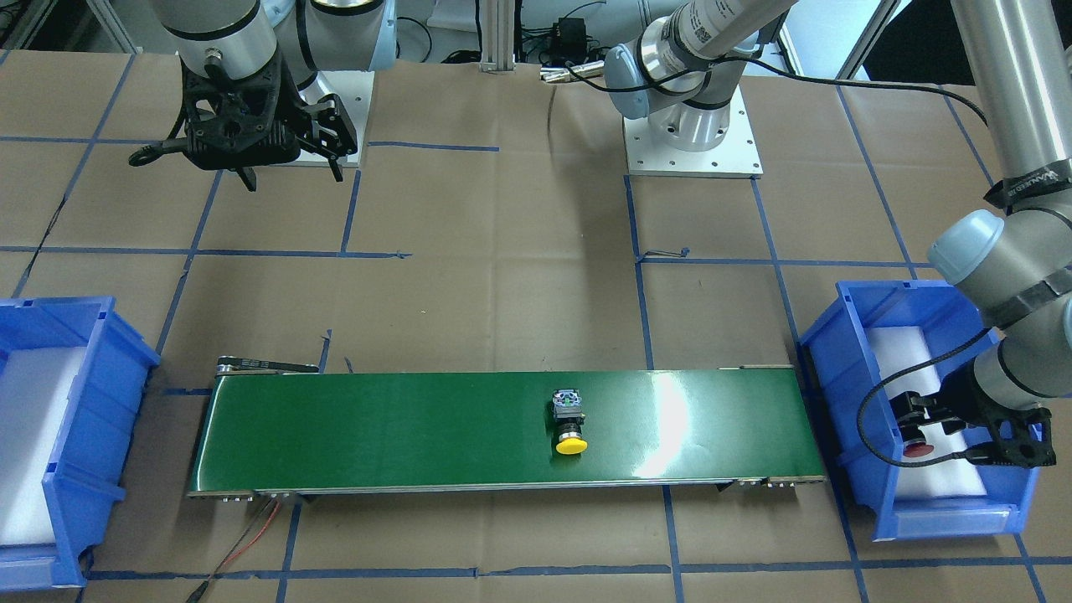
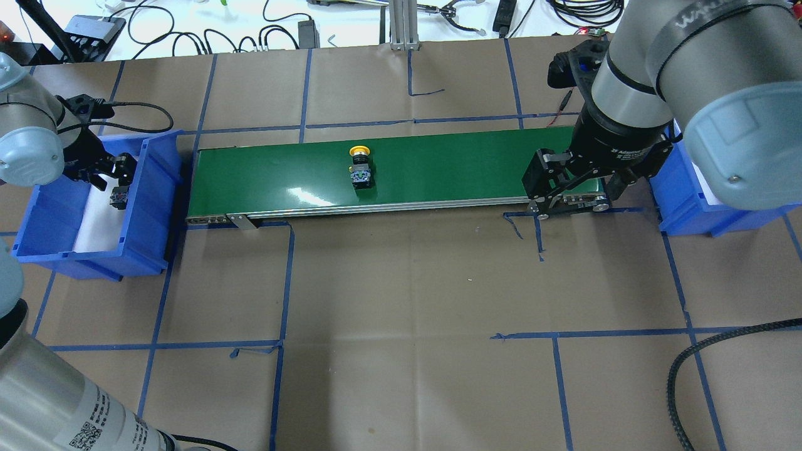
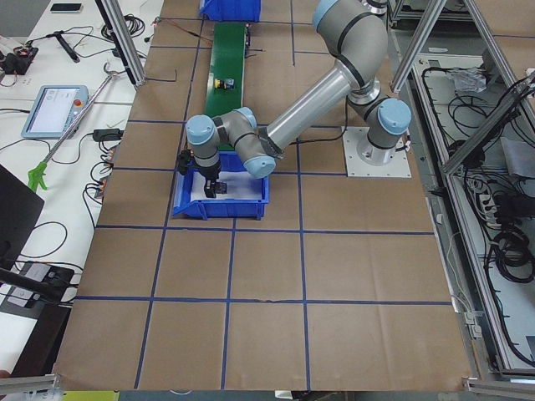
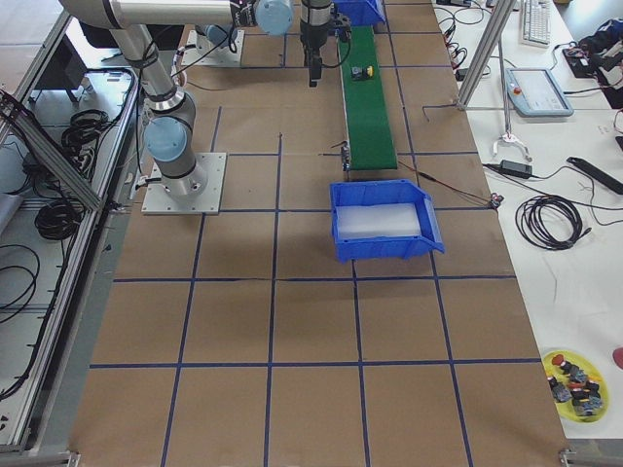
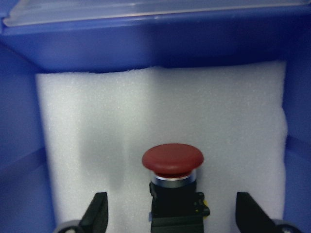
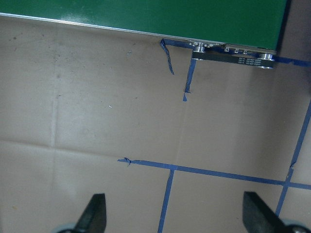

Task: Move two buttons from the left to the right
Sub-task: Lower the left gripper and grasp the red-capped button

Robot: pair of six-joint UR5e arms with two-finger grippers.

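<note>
The yellow button [image 1: 570, 425] lies on its side near the middle of the green conveyor belt [image 1: 402, 427]; it also shows in the overhead view [image 2: 360, 166]. The red button [image 5: 172, 162] sits on white foam in the left blue bin [image 2: 156, 188]. My left gripper [image 5: 176, 218] is down in that bin, open, with its fingers [image 5: 98, 213] on either side of the red button and apart from it. My right gripper [image 2: 573, 200] is open and empty, above the table at the belt's right end, on the robot's side.
The right blue bin [image 2: 683, 210], lined with white foam, stands past the belt's right end [image 1: 84, 377]. The brown table has blue tape lines. A yellow tray [image 4: 574, 384] of spare parts lies off the table in the right side view.
</note>
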